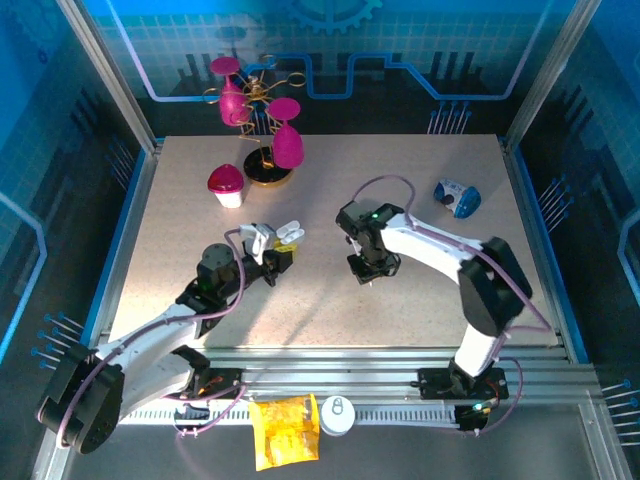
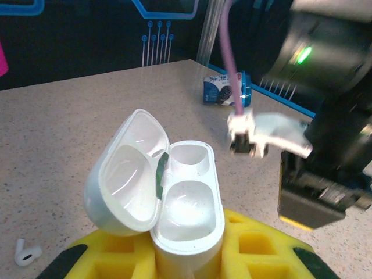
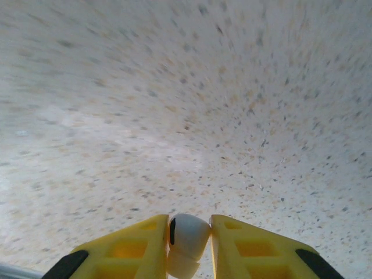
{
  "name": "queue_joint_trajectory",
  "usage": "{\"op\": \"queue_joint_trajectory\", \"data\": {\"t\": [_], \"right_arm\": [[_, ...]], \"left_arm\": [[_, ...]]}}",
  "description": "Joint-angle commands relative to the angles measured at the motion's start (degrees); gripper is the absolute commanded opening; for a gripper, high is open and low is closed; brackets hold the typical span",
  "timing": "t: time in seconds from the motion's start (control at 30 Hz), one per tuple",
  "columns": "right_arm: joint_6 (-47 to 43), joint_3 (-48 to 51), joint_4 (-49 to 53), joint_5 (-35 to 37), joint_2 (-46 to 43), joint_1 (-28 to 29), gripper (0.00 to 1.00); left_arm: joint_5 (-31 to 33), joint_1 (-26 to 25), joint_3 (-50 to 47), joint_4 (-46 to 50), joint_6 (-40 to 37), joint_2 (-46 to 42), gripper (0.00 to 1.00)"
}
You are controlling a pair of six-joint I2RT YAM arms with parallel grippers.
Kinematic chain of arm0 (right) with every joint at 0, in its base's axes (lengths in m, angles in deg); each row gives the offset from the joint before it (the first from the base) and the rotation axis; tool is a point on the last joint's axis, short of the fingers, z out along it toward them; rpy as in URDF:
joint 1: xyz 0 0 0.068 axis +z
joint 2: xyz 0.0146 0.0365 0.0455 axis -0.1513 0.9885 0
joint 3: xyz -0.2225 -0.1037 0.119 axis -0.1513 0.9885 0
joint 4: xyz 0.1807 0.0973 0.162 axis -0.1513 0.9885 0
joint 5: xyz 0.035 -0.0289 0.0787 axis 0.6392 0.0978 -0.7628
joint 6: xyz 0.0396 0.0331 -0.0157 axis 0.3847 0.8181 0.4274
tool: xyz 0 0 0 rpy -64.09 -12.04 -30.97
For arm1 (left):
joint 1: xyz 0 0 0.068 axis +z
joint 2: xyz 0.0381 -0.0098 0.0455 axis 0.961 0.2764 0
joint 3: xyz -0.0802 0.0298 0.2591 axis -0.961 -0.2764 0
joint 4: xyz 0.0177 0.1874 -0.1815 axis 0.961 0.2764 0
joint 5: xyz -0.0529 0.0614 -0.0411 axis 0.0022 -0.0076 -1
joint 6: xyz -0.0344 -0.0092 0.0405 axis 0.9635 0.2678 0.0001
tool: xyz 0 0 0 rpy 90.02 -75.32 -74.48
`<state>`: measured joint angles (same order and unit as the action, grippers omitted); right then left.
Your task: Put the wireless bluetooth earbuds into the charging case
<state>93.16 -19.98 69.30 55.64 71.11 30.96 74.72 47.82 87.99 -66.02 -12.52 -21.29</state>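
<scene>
Left claw [image 2: 187, 256]: pressed onto the case [image 2: 189, 215] from both sides. The yellow fingers [image 2: 258, 244] clamp its lower body.
Case: upright in the left claw, with the lid [image 2: 125, 180] swung open to the left in the left wrist view and two wells exposed. In the top view it sits left of table centre [image 1: 262, 241].
Right claw [image 3: 189, 247]: pinching the held earbud [image 3: 189, 231] between its yellow fingers [image 3: 133, 241], above bare table [image 3: 186, 104].
Held earbud: white, rounded end pointing away from the camera, and clear of the table surface.
Right claw, top view [image 1: 366, 268]: near table centre, to the right of the left claw [image 1: 270, 252] and apart from it.
Loose earbud [image 2: 26, 253]: lying on the table [image 2: 70, 128], beside the left claw on its lid side.
Packet [image 2: 226, 90]: blue and white, on the table beyond the case. In the top view it lies toward the far right [image 1: 458, 197].
</scene>
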Motion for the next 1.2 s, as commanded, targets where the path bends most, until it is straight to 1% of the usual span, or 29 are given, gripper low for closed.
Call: {"op": "queue_joint_trajectory", "data": {"t": [0.0,0.13,0.23,0.43,0.57,0.8,1.03,1.17], "right_arm": [[-3.59,2.51,-6.68,0.99,-7.12,1.03,0.23],[-7.69,6.83,-15.22,1.45,-16.43,2.68,0.21],[-10.63,8.77,-19.75,0.53,-22.25,4.06,0.21],[-15.41,9.43,-25.33,-5.87,-29.37,6.34,0.23],[-16.87,8.36,-27.72,-8.76,-30.32,8.28,0.23],[-18.82,6.00,-31.56,-11.54,-28.23,11.45,0.22],[-19.15,5.42,-34.84,-14.12,-26.37,12.27,0.21],[-18.99,5.46,-36.25,-15.51,-25.39,12.26,0.21]], "left_arm": [[-3.15,-1.07,1.96,-2.00,-0.24,0.48,0.16],[-6.87,-1.59,2.32,-1.47,-2.07,0.32,0.16],[-9.50,-1.73,2.55,-0.74,-3.18,0.23,0.16],[-15.86,-1.82,2.78,-2.68,-3.56,1.30,0.16],[-19.62,-2.02,3.78,-3.38,-3.57,2.59,0.16],[-24.97,-3.04,5.09,-5.28,-3.60,3.92,0.16],[-26.85,-3.24,5.10,-6.47,-2.65,4.24,0.16],[-27.86,-3.39,5.26,-8.70,-1.09,4.61,0.16]]}}
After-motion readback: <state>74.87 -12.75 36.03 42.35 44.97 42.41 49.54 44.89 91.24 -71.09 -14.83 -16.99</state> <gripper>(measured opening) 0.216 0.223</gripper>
